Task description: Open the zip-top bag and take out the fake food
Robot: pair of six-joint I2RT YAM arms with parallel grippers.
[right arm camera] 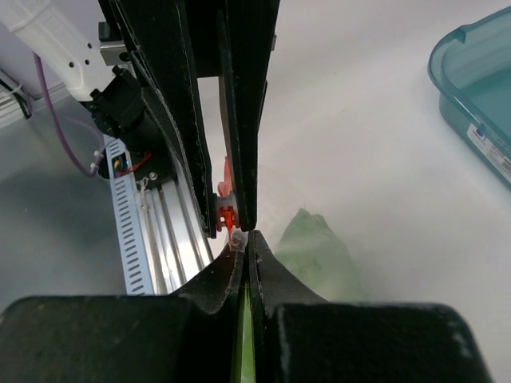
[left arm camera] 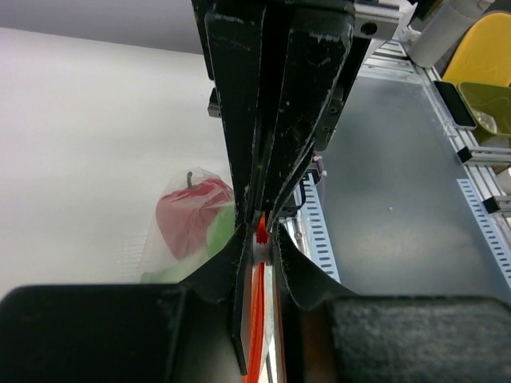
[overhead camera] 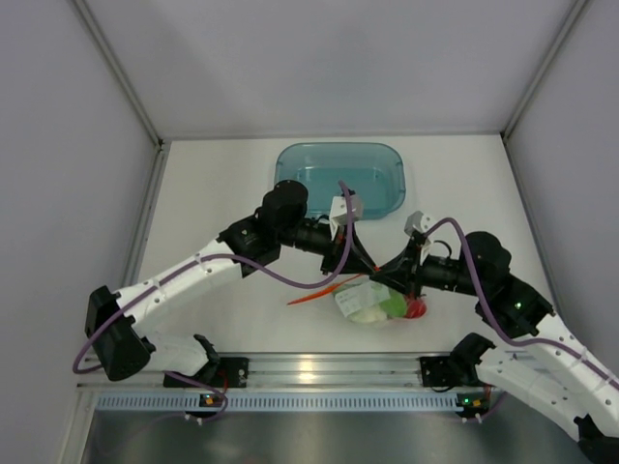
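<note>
Table (overhead camera: 222, 193) is carrying a teal bin (overhead camera: 339, 177) at far center. Nearer, approx center, the zip-top bag (overhead camera: 350, 293) is hanging w/ fake food (overhead camera: 372, 307) inside. Left gripper (left arm camera: 259, 243) & right gripper (right arm camera: 243, 239) are both pinching its orange zip strip (left arm camera: 257, 335), jaws clamped tight.

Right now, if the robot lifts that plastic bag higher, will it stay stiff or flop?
Probably floppy: the zip-top bag is thin, crinkled film, pinched only at its strip by the left gripper and right gripper. Likely bottom-heavy, since the red pepper and cabbage bunch at its far end.
</note>
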